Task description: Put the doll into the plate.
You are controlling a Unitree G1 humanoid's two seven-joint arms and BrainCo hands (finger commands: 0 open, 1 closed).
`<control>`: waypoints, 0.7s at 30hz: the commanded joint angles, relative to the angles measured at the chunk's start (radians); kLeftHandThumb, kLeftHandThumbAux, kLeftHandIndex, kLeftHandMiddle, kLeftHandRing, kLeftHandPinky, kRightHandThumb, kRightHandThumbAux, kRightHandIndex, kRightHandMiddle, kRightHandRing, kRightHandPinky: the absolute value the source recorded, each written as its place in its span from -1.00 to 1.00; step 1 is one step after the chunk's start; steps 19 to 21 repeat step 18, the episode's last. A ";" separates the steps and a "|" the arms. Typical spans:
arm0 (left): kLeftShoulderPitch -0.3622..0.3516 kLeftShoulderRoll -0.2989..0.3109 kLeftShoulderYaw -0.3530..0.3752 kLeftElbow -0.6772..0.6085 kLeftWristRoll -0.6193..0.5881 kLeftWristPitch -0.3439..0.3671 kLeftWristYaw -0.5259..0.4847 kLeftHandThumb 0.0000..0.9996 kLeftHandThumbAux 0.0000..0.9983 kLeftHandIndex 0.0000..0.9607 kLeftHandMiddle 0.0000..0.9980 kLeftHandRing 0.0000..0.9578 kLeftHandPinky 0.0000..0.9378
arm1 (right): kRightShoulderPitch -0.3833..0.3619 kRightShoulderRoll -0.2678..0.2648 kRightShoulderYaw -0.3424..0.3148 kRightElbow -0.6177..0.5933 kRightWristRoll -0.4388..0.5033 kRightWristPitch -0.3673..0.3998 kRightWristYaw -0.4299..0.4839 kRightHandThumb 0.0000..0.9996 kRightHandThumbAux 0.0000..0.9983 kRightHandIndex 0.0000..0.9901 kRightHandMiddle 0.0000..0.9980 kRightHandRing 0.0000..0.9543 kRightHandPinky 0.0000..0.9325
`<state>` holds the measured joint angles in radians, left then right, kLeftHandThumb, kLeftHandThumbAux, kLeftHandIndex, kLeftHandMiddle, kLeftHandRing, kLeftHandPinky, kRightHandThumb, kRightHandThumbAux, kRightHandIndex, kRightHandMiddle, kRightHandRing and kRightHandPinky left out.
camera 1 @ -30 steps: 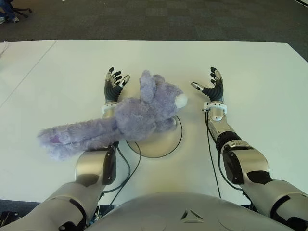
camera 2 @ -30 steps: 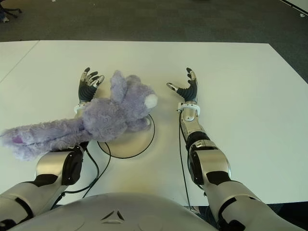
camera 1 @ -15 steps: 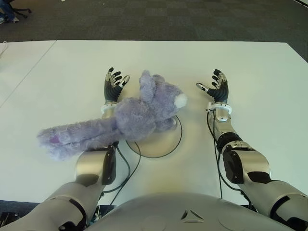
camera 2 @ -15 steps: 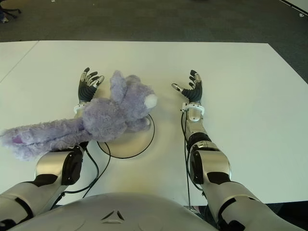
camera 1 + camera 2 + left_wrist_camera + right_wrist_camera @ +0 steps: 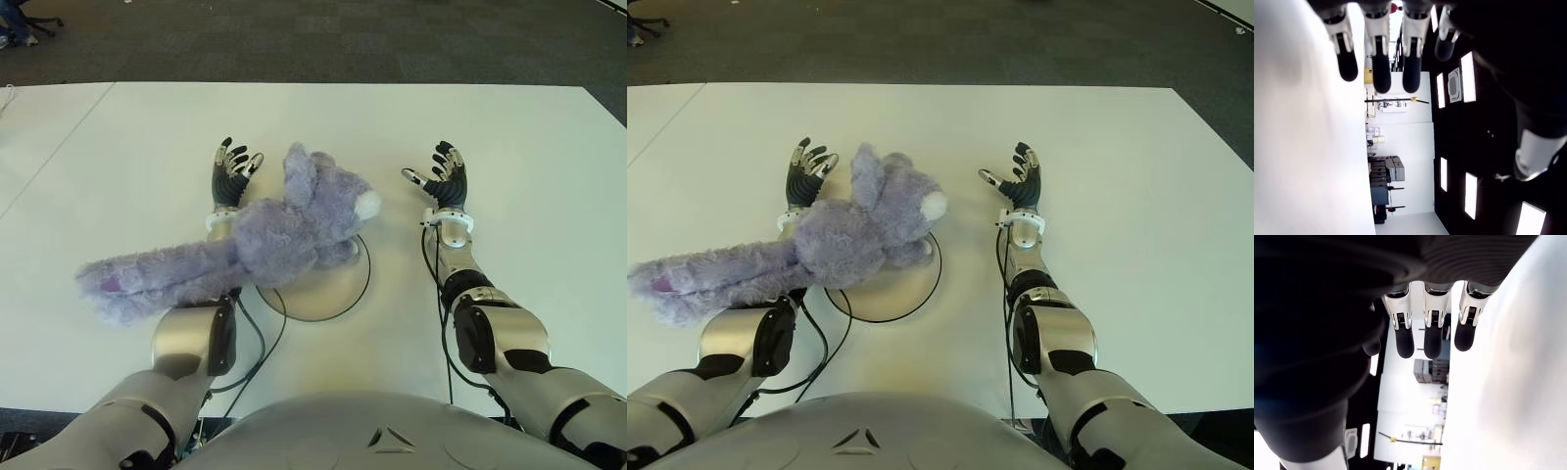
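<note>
Doll sprawled across plate rim and left forearm; left hand at 11 o'clock, right hand at 2 o'clock, both splayed, empty.

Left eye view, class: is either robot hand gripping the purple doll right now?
No: the left hand and right hand are open, palms inward, beside the doll.

lilac doll, white table, cream plate
</note>
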<state>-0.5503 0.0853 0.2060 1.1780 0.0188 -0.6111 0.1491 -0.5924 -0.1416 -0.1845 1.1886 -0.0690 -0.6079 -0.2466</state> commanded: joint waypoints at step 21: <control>0.241 -0.032 0.019 0.159 0.001 0.081 -0.047 -1.00 0.22 -0.81 -0.55 -0.52 -0.56 | 0.260 0.092 -0.016 0.143 0.003 0.057 0.003 -1.00 0.83 -0.68 -0.67 -0.72 -0.71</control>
